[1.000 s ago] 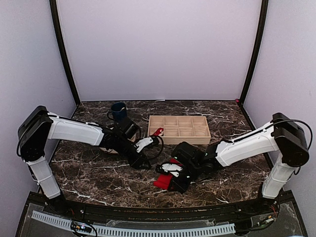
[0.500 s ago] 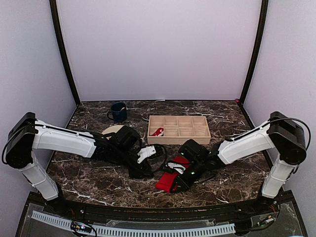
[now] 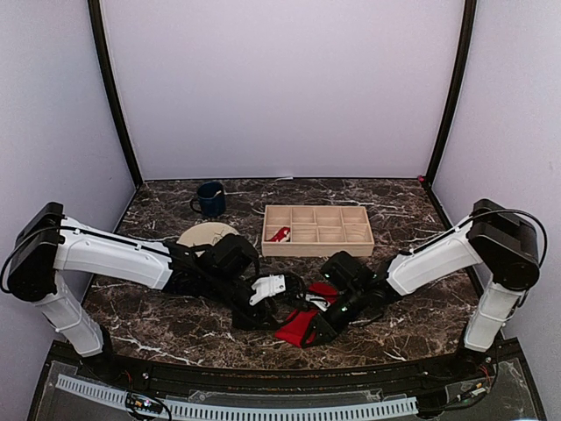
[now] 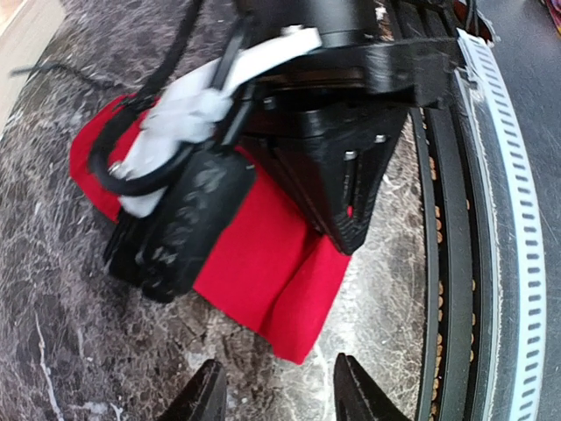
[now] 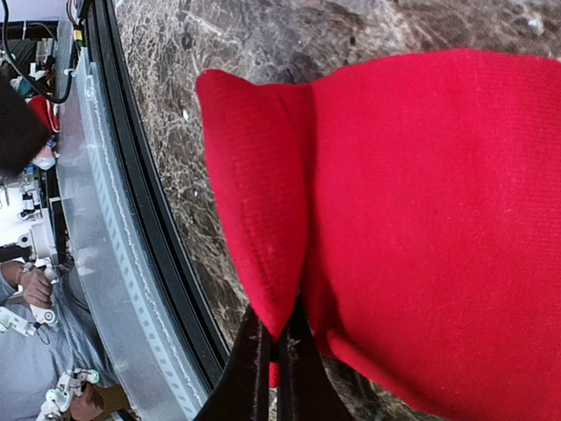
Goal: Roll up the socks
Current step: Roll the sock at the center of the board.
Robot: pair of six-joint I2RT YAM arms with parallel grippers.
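Observation:
A red sock (image 3: 296,326) lies folded on the marble table near the front middle. It also shows in the left wrist view (image 4: 263,263) and fills the right wrist view (image 5: 421,210). My right gripper (image 3: 317,330) is shut on a fold of the sock's edge (image 5: 276,351). My left gripper (image 3: 268,314) is open and empty (image 4: 276,395), its fingertips (image 4: 351,390) just short of the sock's near corner. A second red sock (image 3: 280,234) lies in the wooden box.
A wooden compartment box (image 3: 317,230) stands at the back middle. A dark blue mug (image 3: 209,198) is at the back left, a tan plate (image 3: 207,235) in front of it. The table's front rail (image 4: 456,263) runs close to the sock.
My left gripper has moved right and toward the front, up to the sock. My right gripper has shifted a little toward the front with the sock pinched in it.

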